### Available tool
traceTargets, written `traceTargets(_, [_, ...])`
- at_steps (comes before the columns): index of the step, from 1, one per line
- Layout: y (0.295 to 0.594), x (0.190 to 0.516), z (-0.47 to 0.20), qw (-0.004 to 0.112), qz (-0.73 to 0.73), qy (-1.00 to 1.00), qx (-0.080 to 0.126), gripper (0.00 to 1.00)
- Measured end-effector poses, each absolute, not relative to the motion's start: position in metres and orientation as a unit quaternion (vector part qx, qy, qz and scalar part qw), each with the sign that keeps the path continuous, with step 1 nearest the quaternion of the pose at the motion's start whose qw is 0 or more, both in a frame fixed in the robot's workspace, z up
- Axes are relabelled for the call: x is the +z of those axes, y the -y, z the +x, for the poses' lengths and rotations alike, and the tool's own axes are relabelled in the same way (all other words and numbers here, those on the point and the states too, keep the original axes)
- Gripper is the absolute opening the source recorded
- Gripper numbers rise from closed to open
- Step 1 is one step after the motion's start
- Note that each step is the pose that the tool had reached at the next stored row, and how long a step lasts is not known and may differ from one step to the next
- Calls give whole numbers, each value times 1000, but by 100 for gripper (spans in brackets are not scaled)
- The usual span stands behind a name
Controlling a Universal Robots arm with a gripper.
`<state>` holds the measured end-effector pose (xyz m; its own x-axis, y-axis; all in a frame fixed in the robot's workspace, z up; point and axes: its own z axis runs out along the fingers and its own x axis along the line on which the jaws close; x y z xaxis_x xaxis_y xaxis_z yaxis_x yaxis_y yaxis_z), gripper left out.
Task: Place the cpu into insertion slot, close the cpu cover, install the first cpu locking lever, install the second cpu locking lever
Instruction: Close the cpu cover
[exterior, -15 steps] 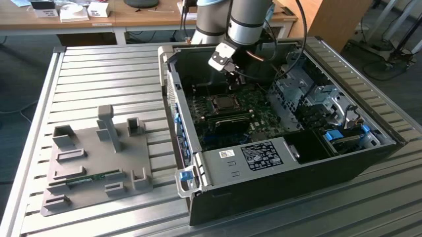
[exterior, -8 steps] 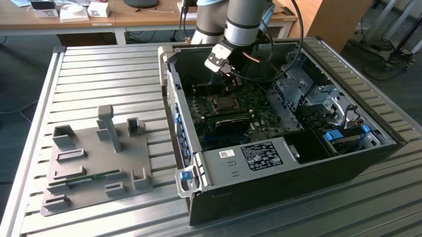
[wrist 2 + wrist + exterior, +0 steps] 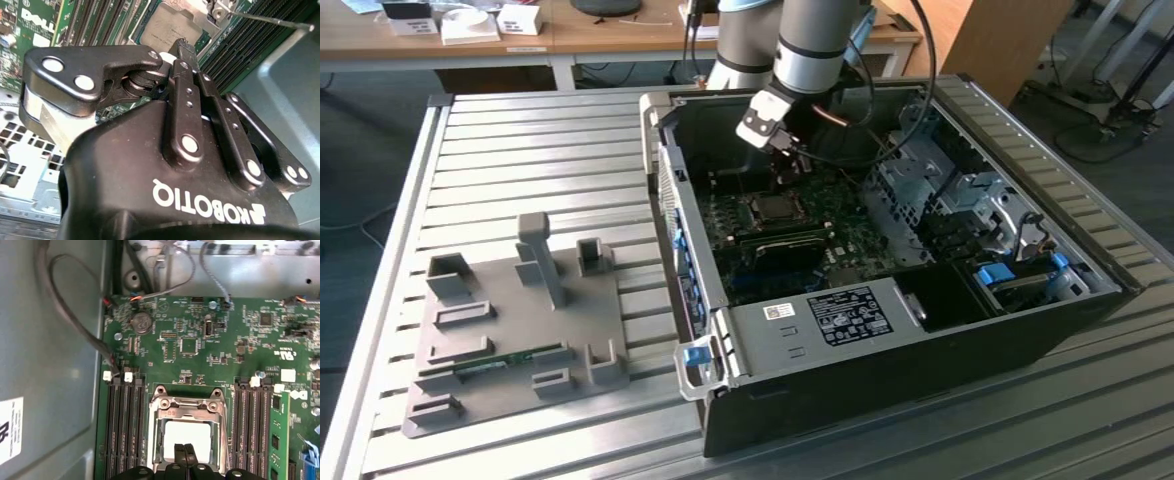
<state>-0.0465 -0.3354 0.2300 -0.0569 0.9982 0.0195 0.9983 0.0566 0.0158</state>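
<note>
My end effector [image 3: 184, 456], fingers together, hovers over the cpu [image 3: 186, 432] seated under the lowered cpu cover [image 3: 190, 402], at my 6 o'clock in the exterior view; locking lever [image 3: 272, 20] looks unlatched and needs a precise fingertip push.

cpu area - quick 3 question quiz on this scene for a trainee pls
1. True or false: the cpu shows through the window of the lowered cover.
2. The claw above the cpu is: A) wide open B) shut, fingertips together C) gripping a cable.
3. Fill in: the grey fixture lies toward the exterior view's ___ of the case.
Key: 1 true; 2 B; 3 left.
</note>
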Motion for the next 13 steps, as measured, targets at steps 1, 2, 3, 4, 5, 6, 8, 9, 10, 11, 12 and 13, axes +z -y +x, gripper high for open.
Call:
traceTargets(1, [335,230,-46,2,-681,732,-12,11])
traceTargets(2, [335,230,-46,2,-674,738,-12,11])
traceTargets(3, [335,230,-46,2,-668,744,-12,11])
traceTargets(4, [335,230,-46,2,-662,749,-12,11])
traceTargets(5, [335,229,-46,2,-655,755,-12,11])
traceTargets(6, [335,229,-46,2,-649,760,-12,11])
traceTargets(8, [335,229,-46,2,-638,770,-12,11])
traceTargets(9, [335,229,-46,3,-633,774,-12,11])
traceTargets(10, [335,229,-46,3,-628,778,-12,11])
traceTargets(11, [335,229,-47,3,-623,782,-12,11])
traceTargets(12, [335,229,-47,3,-619,785,-12,11])
traceTargets(13, [335,229,-47,3,-614,789,-12,11])
